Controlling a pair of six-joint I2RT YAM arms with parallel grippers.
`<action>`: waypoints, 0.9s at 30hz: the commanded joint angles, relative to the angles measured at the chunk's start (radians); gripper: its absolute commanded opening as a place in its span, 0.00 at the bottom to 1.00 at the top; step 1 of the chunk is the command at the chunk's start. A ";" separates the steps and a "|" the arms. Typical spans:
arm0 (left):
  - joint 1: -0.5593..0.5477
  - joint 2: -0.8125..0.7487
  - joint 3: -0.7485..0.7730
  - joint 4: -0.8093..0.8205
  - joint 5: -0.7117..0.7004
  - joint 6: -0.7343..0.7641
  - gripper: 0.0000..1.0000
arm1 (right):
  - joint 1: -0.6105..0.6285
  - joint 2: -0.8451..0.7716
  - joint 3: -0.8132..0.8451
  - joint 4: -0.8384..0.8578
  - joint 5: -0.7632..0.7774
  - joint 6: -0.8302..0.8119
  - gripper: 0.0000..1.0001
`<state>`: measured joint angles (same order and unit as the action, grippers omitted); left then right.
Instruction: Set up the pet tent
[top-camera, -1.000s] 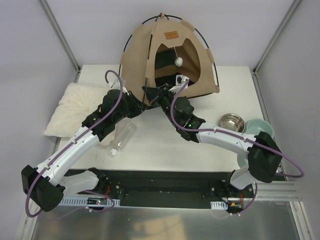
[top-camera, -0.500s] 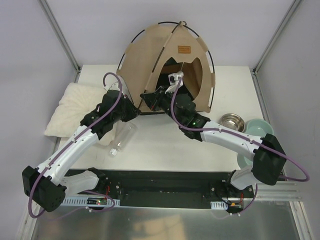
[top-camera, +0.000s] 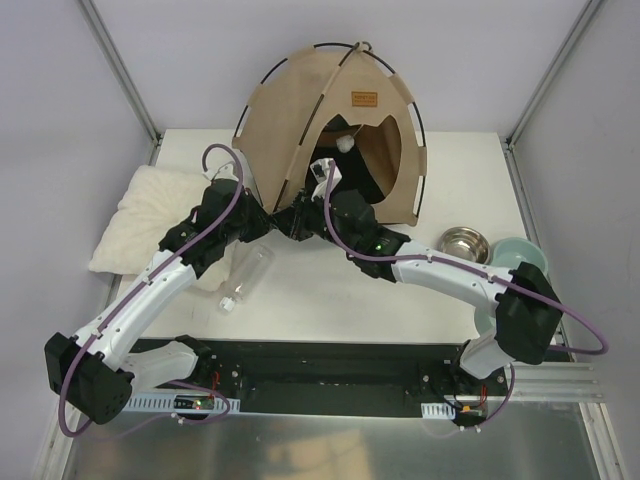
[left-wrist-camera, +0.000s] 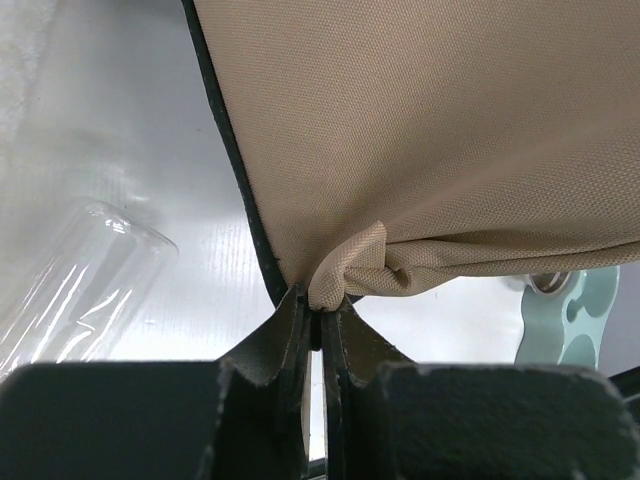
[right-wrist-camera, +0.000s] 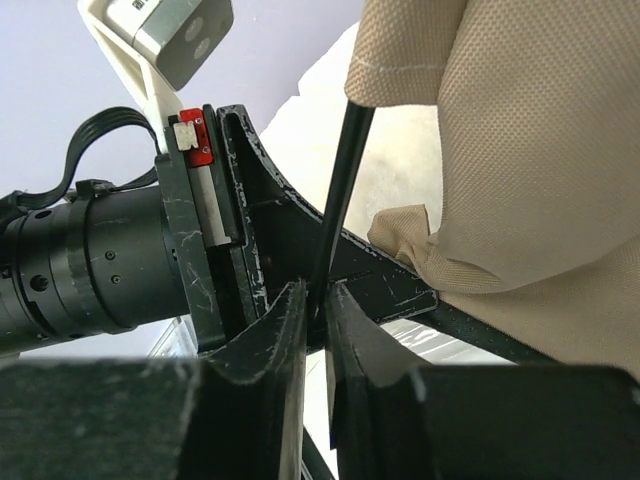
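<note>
Left gripper (left-wrist-camera: 318, 312): pinched down tight on a bunched fold of tan fabric at the near base corner of the pet tent (top-camera: 320, 110), fingertips all but touching. Right gripper (right-wrist-camera: 314, 300): just beside it at the same corner, jaws a narrow slit apart with the thin black pole (right-wrist-camera: 335, 200) running down into the gap; can't tell whether clamped on it or merely around it. Tent standing upright at far centre of the table (top-camera: 330, 300), domed, black poles arcing over the top and down both sides. Arched doorway (top-camera: 378, 160) facing near-right, black lining visible inside. White pompom (top-camera: 346, 142) hanging at the top of the doorway, small brown label patch (top-camera: 364, 98) above it. Both arms converging on the tent's near edge, left of the doorway. Further out: cream fluffy pillow (top-camera: 140, 215) at far left of the table, clear plastic bottle (top-camera: 245, 275) lying on its side near the left forearm, steel bowl (top-camera: 464, 243) to the right with a pale green bowl (top-camera: 525, 257) just beside it at the right edge.
</note>
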<state>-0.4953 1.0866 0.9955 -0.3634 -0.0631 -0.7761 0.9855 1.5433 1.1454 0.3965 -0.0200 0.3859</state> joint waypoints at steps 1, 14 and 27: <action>0.011 -0.028 0.040 0.090 -0.014 -0.009 0.00 | 0.018 0.040 -0.001 -0.116 -0.008 -0.002 0.17; 0.011 -0.050 0.008 0.090 0.008 0.012 0.00 | 0.018 0.072 0.010 -0.012 0.149 0.059 0.29; 0.011 -0.077 -0.020 0.089 0.009 0.044 0.00 | 0.016 0.100 0.037 0.035 0.230 0.062 0.39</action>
<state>-0.4896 1.0531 0.9817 -0.3260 -0.0620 -0.7490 1.0077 1.6039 1.1519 0.4820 0.1513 0.4747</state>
